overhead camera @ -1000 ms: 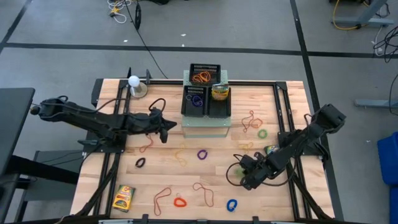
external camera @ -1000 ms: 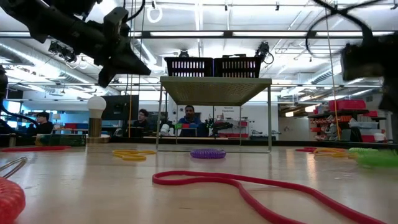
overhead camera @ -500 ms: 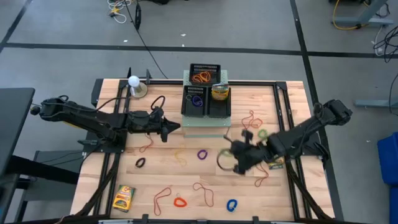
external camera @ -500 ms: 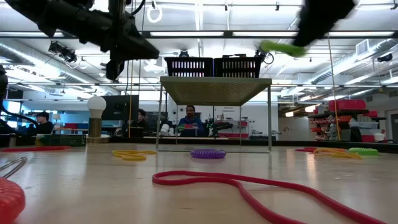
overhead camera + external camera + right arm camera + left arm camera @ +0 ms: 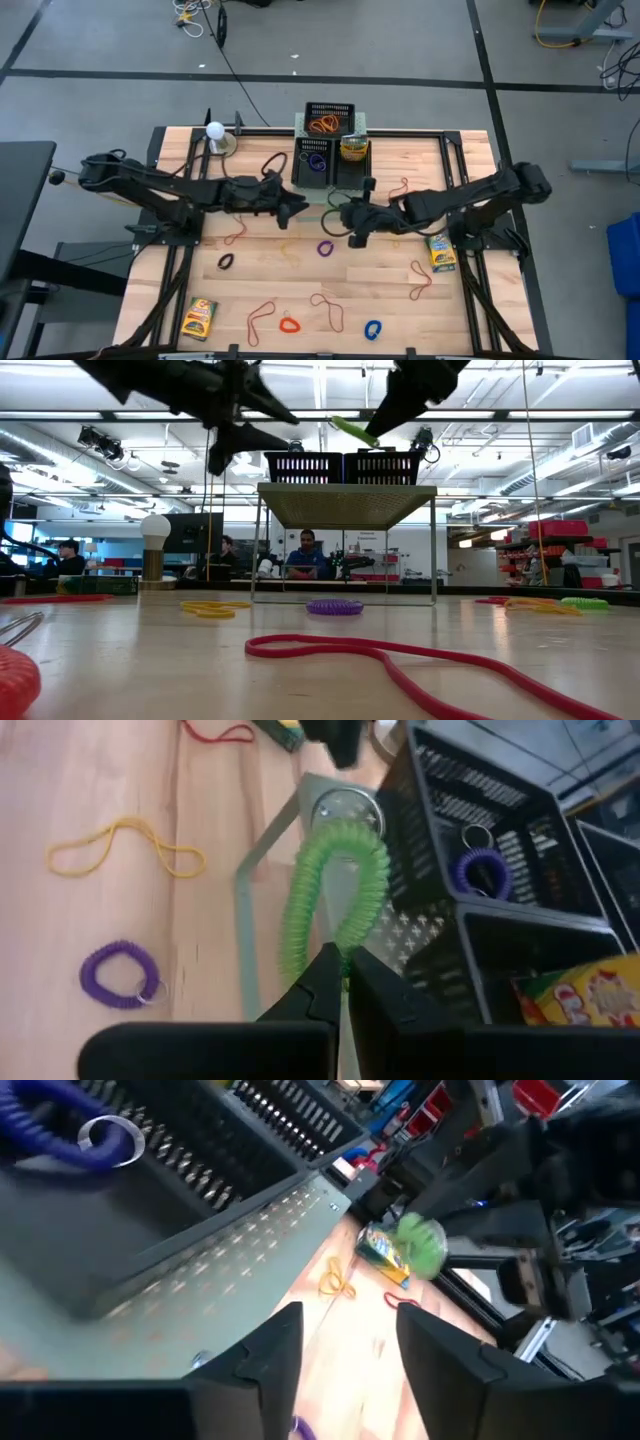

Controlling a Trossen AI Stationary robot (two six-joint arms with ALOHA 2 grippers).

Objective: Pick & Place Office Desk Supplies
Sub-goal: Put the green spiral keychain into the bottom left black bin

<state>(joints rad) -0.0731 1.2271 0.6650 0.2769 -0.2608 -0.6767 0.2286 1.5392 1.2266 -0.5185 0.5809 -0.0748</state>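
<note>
My right gripper (image 5: 343, 982) is shut on a green coil loop (image 5: 335, 885) and hangs above the table's middle (image 5: 352, 218), just in front of the pale-green perforated box (image 5: 312, 207). The black mesh trays (image 5: 330, 150) on that box hold orange rubber bands (image 5: 325, 125), a purple loop (image 5: 316, 160) and a crayon box (image 5: 353, 148). My left gripper (image 5: 300, 207) is open and holds nothing. It hangs at the box's left front corner, level with the trays (image 5: 262, 425). Two crayon boxes (image 5: 199, 318) (image 5: 438, 250) lie on the table. My right gripper pinches one spot of the green loop's coil (image 5: 338, 948) between its two fingertips. The fingers come slanting down from the table's right. The loop sticks out ahead of the fingers, lifted clear of the table and the box (image 5: 350, 430).
Loose loops lie on the wood: purple (image 5: 325, 247), black (image 5: 225, 261), red (image 5: 289, 324), blue (image 5: 373, 328), green (image 5: 421, 214), with rubber bands between them. A white bulb (image 5: 214, 130) stands at the far left. People (image 5: 303, 555) sit beyond the table.
My right gripper has risen from the near right of the table and swung toward the trays, rolling its wrist and carrying the green loop clear of the table. My left gripper has gone up and toward the trays, and it has opened.
</note>
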